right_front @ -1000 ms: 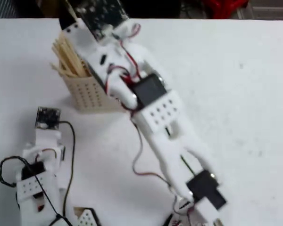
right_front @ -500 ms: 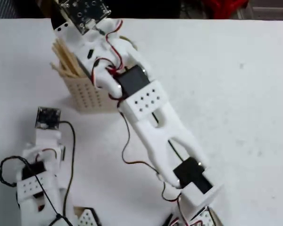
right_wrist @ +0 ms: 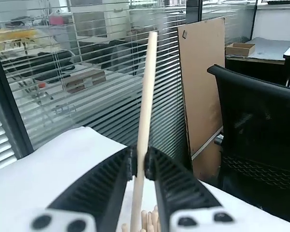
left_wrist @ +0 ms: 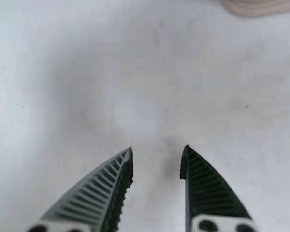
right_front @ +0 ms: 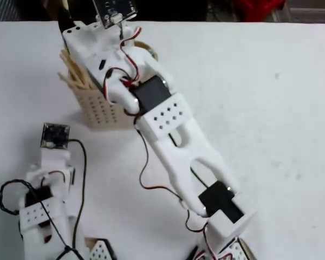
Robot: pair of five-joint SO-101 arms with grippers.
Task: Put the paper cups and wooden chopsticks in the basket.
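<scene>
One wooden chopstick [right_wrist: 147, 87] stands near upright, pinched low on its shaft by the right hand [right_wrist: 141, 157], w/ most of its length sticking up above the grip. Just below the grip show the tips of other chopsticks [right_front: 76, 73]; in the high view that bundle leans in the perforated basket [right_front: 100, 111], fanning out over its rim. The right arm [right_front: 173, 135] stretches across the surface [right_front: 271, 108] & hangs over the basket's top. No paper cup can be made out for sure; a tan curved edge [right_front: 148, 50] behind the arm may be one. The left hand [left_wrist: 157, 164] is partly open, empty, over bare surface. The left arm [right_front: 43, 189] sits at the lower left of the high view, apart from the basket.

Risks, as a judgement:
- The grip is narrow & low, so the stick could pivot or slip. If let go while tilted, it may land on the rim & tip out.
- Its lower end may jam on the packed bundle & not drop in.
- The arm's bulk, close over a light basket, could knock it over & spill the lot
</scene>
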